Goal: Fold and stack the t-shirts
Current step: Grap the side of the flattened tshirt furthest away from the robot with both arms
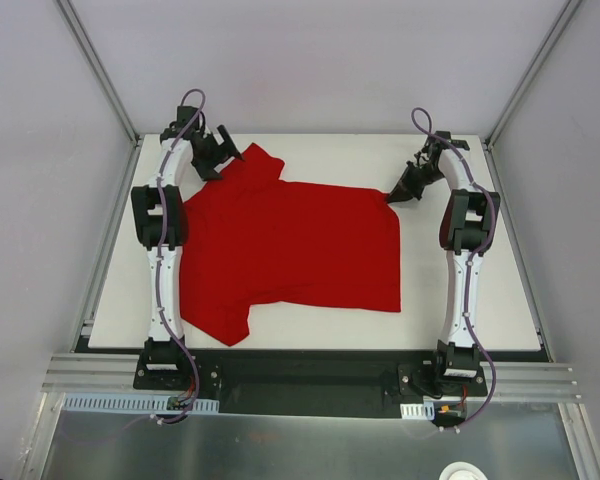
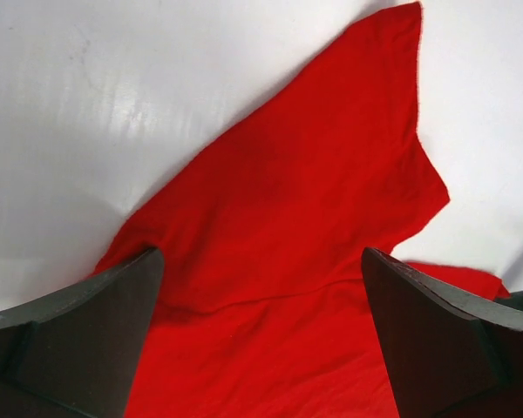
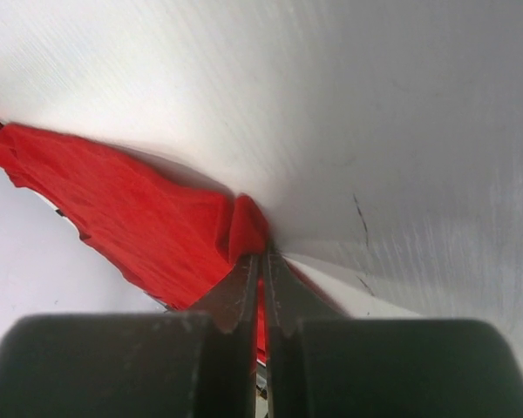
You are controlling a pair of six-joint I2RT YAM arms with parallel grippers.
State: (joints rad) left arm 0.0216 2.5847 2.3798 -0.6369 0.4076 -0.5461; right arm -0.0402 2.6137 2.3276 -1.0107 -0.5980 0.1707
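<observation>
One plain bright red soft-fabric t-shirt [image 1: 290, 250] lies spread flat on the white rectangular tabletop [image 1: 470, 290], between the two pincers. The right pincer [image 3: 262, 258] is pressed fully together on a small bunched fold at the shirt's corner, and the red cloth gathers just ahead of its tips. The left pincer [image 2: 261, 254] stands as wide as it goes and grips nothing. One short sleeve runs out ahead of it, flat on the table, below and between its dark fingers [image 2: 87, 331]. The other sleeve lies well behind this pincer, toward the arm bases. From above, the white left arm [image 1: 165, 250] runs along the shirt's edge on that side, so the collar cannot be made out. The right wrist view cuts off most of the shirt, and it is hard to tell whether the pinched corner is raised off the table.
</observation>
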